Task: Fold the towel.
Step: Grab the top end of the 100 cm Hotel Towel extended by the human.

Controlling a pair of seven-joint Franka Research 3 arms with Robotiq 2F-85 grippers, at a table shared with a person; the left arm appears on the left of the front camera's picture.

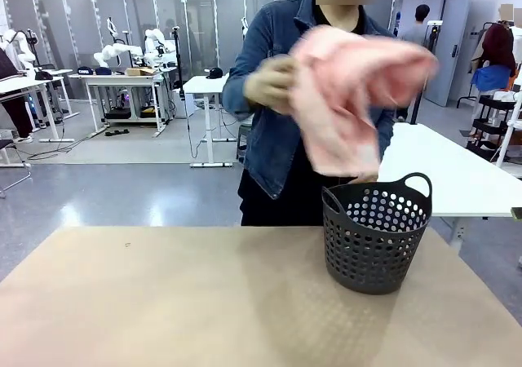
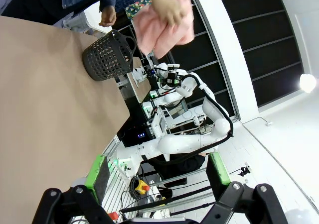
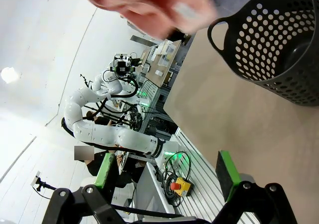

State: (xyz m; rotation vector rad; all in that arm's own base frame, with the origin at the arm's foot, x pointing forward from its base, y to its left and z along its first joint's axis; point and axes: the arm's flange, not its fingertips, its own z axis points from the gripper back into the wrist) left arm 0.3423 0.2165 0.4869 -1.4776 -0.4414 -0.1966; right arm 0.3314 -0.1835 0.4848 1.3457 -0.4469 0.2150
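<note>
Across the table, a person holds the pale pink towel (image 1: 351, 98) bunched up in the air in one hand, above and just behind the dark grey perforated basket (image 1: 377, 230). The left wrist view has the towel (image 2: 164, 27) under a hand (image 2: 167, 5), over the basket (image 2: 107, 55). It is a blurred pink mass (image 3: 144, 5) at the top of the right wrist view, beside the basket (image 3: 279, 40). My left gripper (image 2: 158, 170) is open with nothing between its green pads. My right gripper (image 3: 165, 170) is likewise open, holding nothing. Both hang off the table's near side, far from the towel.
The brown tabletop (image 1: 179, 302) is bare except for the basket at its right middle. The person in a denim jacket (image 1: 269, 130) stands at the far edge. A white table (image 1: 457, 175) stands behind on the right. Each wrist view shows a white robot arm (image 2: 189, 139) off the table.
</note>
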